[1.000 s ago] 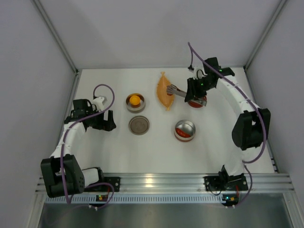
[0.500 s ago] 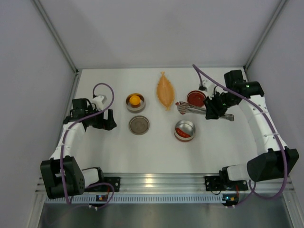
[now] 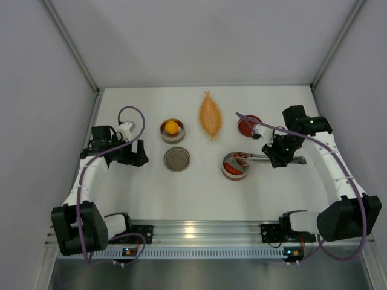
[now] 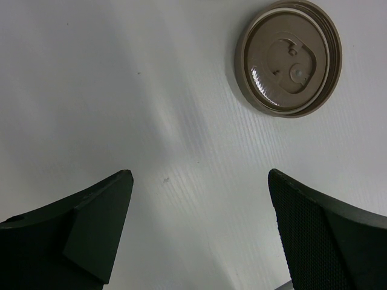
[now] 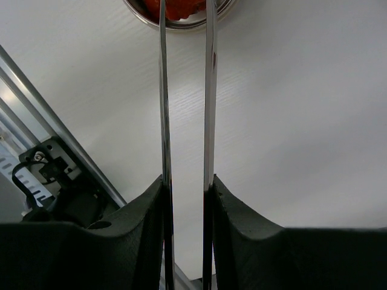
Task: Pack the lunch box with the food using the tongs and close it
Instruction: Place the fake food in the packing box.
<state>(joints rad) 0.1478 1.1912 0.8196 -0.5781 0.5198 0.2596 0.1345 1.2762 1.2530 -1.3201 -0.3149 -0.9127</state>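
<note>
The right wrist view's top edge cuts off the tongs (image 5: 210,90) and tin (image 5: 184,26).

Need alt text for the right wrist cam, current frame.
The right gripper pinches slim silver tongs, whose two arms run up to a steel tin holding red food at the top edge. White table beneath; an aluminium rail crosses the lower left.

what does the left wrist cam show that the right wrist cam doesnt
Only the left wrist view: a round brown lid lying flat on the table, beyond the open left gripper. Only the right wrist view: the right gripper clamped on the tongs, whose tips reach over a steel tin holding red food. Both: the same white table.
</note>
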